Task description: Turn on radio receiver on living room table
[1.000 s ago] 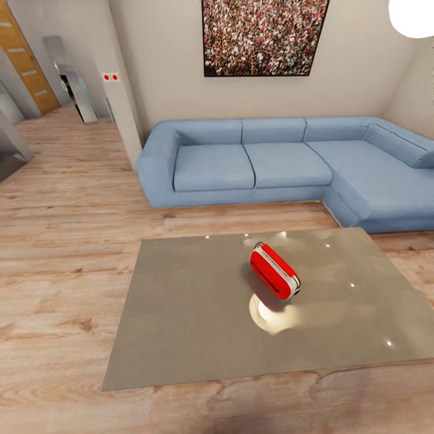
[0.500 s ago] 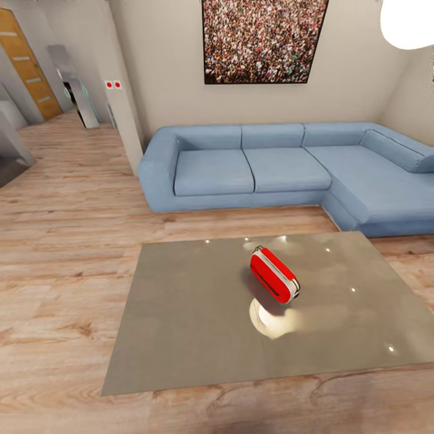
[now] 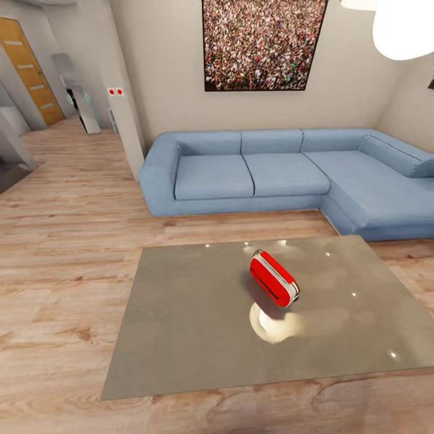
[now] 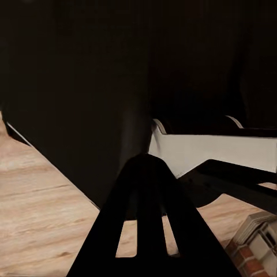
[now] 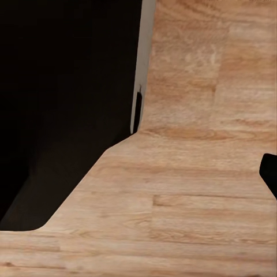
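Approach stage: radio in sight, not yet reached.

The radio receiver (image 3: 274, 278) lies tilted on the table (image 3: 181, 325), slightly right of centre, with the blue sofa (image 3: 277, 172) on the far side. No arm reaches over the table, so the switch looks untouched. The left gripper (image 4: 147, 231) shows as a dark silhouette; opening indeterminate. Right gripper: state likewise undetermined. Remaining: close in, press.

glossy table (image 3: 181, 325), wood floor (image 3: 66, 229), cloth sofa (image 3: 271, 175)
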Robot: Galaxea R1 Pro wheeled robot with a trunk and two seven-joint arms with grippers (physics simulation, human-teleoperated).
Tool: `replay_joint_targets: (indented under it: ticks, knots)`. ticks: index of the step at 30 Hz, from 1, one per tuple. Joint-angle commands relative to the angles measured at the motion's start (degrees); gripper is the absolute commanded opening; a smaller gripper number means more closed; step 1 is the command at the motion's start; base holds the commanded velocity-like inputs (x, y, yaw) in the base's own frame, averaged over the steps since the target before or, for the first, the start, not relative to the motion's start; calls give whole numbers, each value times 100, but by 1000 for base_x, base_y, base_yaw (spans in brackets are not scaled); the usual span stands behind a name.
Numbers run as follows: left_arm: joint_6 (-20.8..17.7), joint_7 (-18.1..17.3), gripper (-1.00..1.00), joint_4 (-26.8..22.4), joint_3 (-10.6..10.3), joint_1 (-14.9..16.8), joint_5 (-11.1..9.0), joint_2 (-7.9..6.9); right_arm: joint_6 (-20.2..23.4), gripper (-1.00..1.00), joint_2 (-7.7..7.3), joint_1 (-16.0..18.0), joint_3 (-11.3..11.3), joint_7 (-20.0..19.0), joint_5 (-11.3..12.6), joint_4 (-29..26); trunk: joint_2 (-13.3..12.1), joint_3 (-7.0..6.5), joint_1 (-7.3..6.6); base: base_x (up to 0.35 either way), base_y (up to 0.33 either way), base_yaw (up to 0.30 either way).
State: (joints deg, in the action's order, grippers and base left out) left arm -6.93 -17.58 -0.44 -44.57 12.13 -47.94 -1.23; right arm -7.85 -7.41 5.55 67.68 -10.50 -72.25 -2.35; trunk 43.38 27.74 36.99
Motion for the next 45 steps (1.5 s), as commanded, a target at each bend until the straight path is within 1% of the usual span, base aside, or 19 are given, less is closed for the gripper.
replay_joint_targets:
  ticks: [1,4,7,13,27,34,36,38,39,42,45]
  knots:
    - [-1,65,-100,0,0,0,-72,1,-2,100,1,-1,0,11,0,6,0,-9,0,0,0,0]
    - [-1,172,-100,0,1,0,-184,0,-11,100,2,-1,0,24,0,12,0,-37,0,0,0,0]
    - [6,212,-100,-5,-1,0,-228,0,-86,100,6,-18,-1,29,0,14,0,-65,0,0,0,0]
    - [11,219,-100,-41,-5,0,-233,0,-193,100,16,-61,-1,34,0,15,0,-120,0,0,0,0]
    - [59,224,-100,-52,-14,0,-232,-17,-191,100,11,-63,1,39,8,15,0,-248,0,0,0,0]
    - [2,264,-100,-45,-8,0,-233,-12,-181,100,0,-63,8,40,36,15,0,-313,0,0,0,0]
    - [0,405,-100,-44,-8,0,-237,-15,-171,100,1,-63,8,54,40,15,0,-331,0,0,0,0]
    - [11,766,-100,-45,-1,0,-241,-9,-158,100,14,-63,15,212,49,15,0,-349,0,0,0,0]
    - [13,851,-100,-48,-1,0,-241,-6,-154,100,24,-63,12,293,47,15,0,-359,0,0,0,0]
    - [23,958,-100,-50,0,0,-242,-2,-142,100,56,-63,9,463,43,15,0,-386,0,0,0,0]
    - [36,993,-100,-47,4,0,-247,-6,-133,100,73,-63,8,559,44,15,0,-414,0,0,0,0]
